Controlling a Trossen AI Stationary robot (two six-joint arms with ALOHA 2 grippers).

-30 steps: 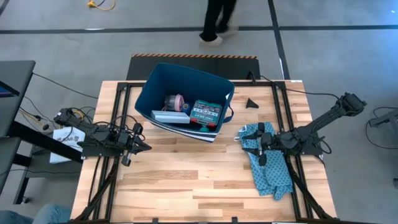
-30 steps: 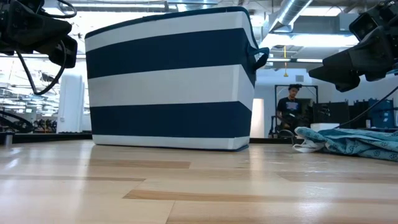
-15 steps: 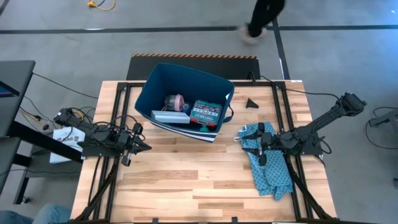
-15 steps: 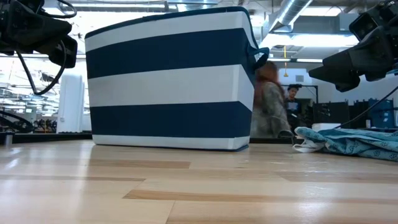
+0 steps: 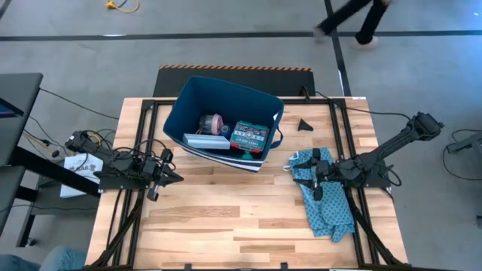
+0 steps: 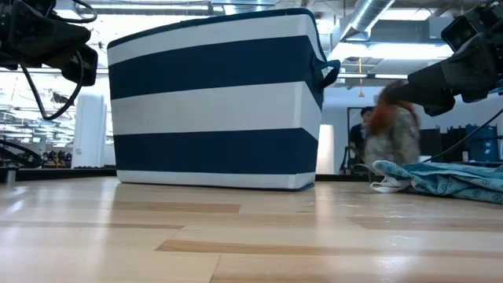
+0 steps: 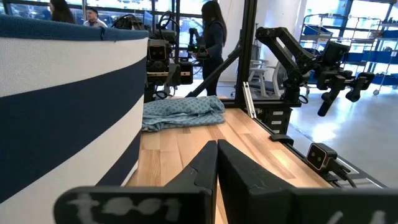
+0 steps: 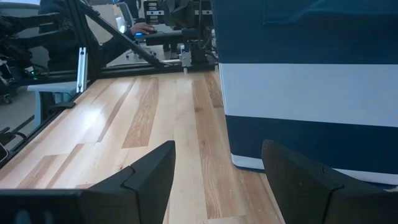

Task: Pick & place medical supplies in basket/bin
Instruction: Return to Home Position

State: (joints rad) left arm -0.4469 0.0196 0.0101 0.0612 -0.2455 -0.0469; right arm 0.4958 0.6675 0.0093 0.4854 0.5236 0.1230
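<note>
Navy fabric with white stripes: the bin (image 5: 265,105) stands toward the far middle of the table, and the supplies already lie inside it. I can see the pink roll (image 5: 216,121), the green-red flat box (image 5: 249,138) and the light-blue pill organizer (image 5: 205,141) beside it.

I judge the bin light and soft-walled; it would sag under a pinch, so its rim or side loop is the place to hold. The box looks stiff and light, best taken across its narrow edges. The organizer is probably hard, slick plastic, and the roll would give a little.

My left gripper (image 5: 172,178) hangs near the table's left edge, its fingers pressed together on nothing. My right gripper (image 5: 295,165) hovers over the blue cloth (image 5: 329,207) with its fingers partly open and empty.

Against the earlier frames, neither arm, the bin nor the cloth has shifted. Only the person (image 5: 360,19) walking beyond the table has moved farther right.
</note>
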